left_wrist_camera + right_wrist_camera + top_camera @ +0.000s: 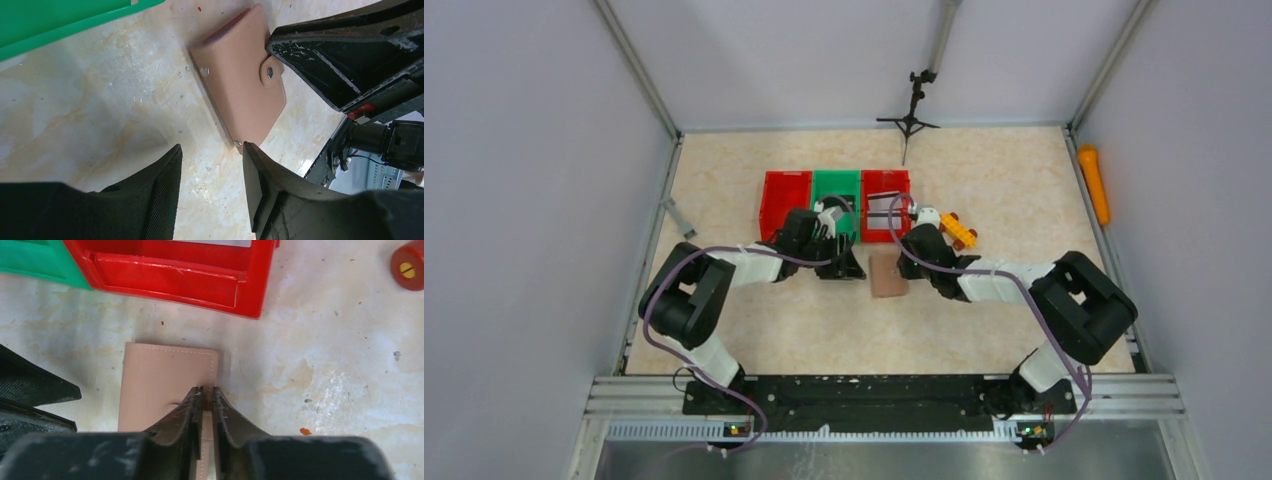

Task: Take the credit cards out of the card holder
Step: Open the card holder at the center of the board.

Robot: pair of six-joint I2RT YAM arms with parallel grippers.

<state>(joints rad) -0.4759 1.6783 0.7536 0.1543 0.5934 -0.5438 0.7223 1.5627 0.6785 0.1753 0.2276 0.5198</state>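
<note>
Beige marbled tabletop (984, 330) fills the walled cell. Near its middle lies the small flat tan leather card holder (887, 273), folded shut and outer face up, just in front of a red plastic bin (175, 275) and a green plastic bin (60, 20).

Two pale credit cards show in the red bin; I take them to be from inside the holder, so some look removed already.

The right gripper (205, 395) sits low over the holder's edge by the round metal snap tab (270, 74), its jaws drawn to a narrow slit. I judge it is there to catch the tab or flap and lift the cover, though I cannot tell whether it actually pinches anything.

The left gripper (210, 165) hovers at the holder's opposite corner, jaws apart with only bare table between them. It seems placed to pin the wallet down while the other arm pulls.

A thin flap could easily slip free.
</note>
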